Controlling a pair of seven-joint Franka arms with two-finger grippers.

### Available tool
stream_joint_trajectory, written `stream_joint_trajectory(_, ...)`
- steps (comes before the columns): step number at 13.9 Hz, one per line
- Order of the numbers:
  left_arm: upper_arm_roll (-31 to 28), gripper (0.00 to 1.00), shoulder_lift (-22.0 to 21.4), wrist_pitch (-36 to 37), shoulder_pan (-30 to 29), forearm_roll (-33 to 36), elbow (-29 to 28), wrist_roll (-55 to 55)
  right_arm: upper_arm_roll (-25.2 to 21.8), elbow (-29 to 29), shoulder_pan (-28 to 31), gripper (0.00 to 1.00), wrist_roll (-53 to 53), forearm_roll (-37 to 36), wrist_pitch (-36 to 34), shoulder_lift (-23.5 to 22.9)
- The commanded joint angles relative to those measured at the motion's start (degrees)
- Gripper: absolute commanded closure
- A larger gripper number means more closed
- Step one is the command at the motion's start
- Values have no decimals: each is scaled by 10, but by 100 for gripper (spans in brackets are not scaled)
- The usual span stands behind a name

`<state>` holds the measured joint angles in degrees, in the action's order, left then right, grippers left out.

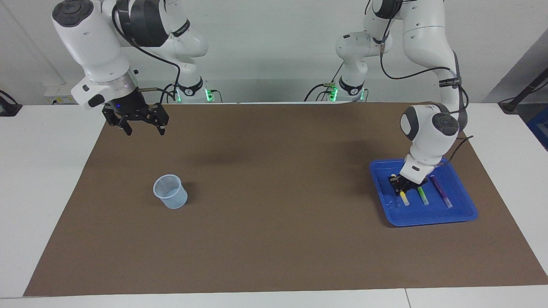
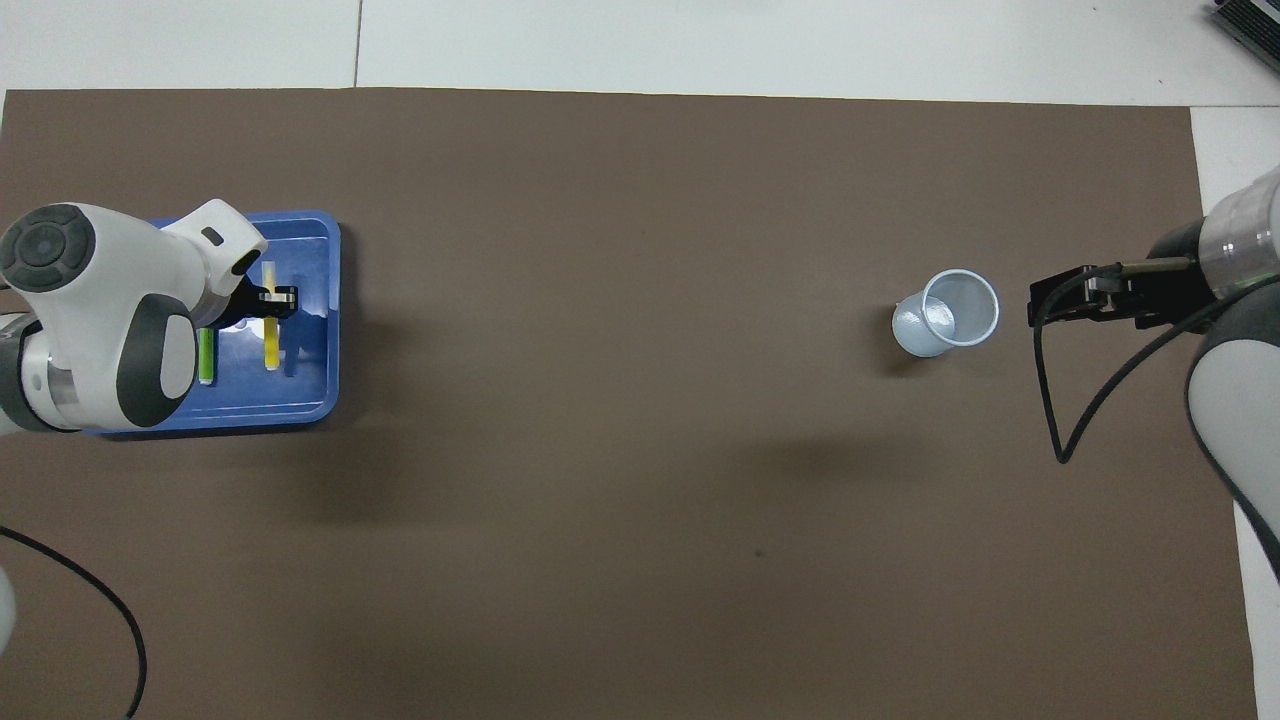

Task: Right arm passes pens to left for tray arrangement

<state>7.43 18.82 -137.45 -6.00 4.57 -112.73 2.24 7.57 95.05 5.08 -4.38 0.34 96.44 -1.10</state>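
A brown mat point(image 1: 274, 214) covers the worktop. Near its edge at the left arm's end, a shallow blue tray point(image 1: 460, 214) holds three slim pens side by side: purple pen point(image 1: 441, 191), green pen point(image 1: 423, 196) and yellow pen point(image 1: 403, 197). The left gripper point(image 1: 400, 187) pinches the yellow pen over the tray (the overhead view hides the purple pen under the arm). Toward the right arm's end stands an empty translucent cup point(image 1: 171, 192). The right gripper point(image 1: 143, 127) hangs spread above the mat.

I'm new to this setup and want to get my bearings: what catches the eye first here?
The bright blue tray at the left arm's end of the table, with the yellow pen, green pen and purple pen lying side by side in it. The left tool is down in the tray, shut on the yellow pen. Toward the right arm's end stands a translucent cup, while the right tool waits, open, in the air.
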Motion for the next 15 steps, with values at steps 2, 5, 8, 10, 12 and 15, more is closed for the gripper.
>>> stream_joint_trajectory(2, 2, 100, 11, -20, -6, 12, 1, 10, 7, 15, 4, 0, 13, -1, -16, 17)
stream_joint_trajectory(5, 2, 100, 10, -21, -8, 12, -9, 10, 7, 15, 4, 0, 13, 0, -20, 19)
stream_joint_trajectory(8, 2, 100, 10, -21, -8, 12, -9, 10, 7, 15, 5, 0, 11, 0, -19, 19)
stream_joint_trajectory(10, 2, 100, 10, -20, -8, 12, -9, 10, 7, 15, 5, 0, 10, 0, -18, 19)
stream_joint_trajectory(12, 2, 98, 10, -20, -8, 12, -9, 10, 7, 16, 5, 0, 11, 0, -17, 19)
stream_joint_trajectory(15, 2, 88, 10, -21, -8, 12, -9, 11, 6, 17, 8, 0, 11, 0, -13, 19)
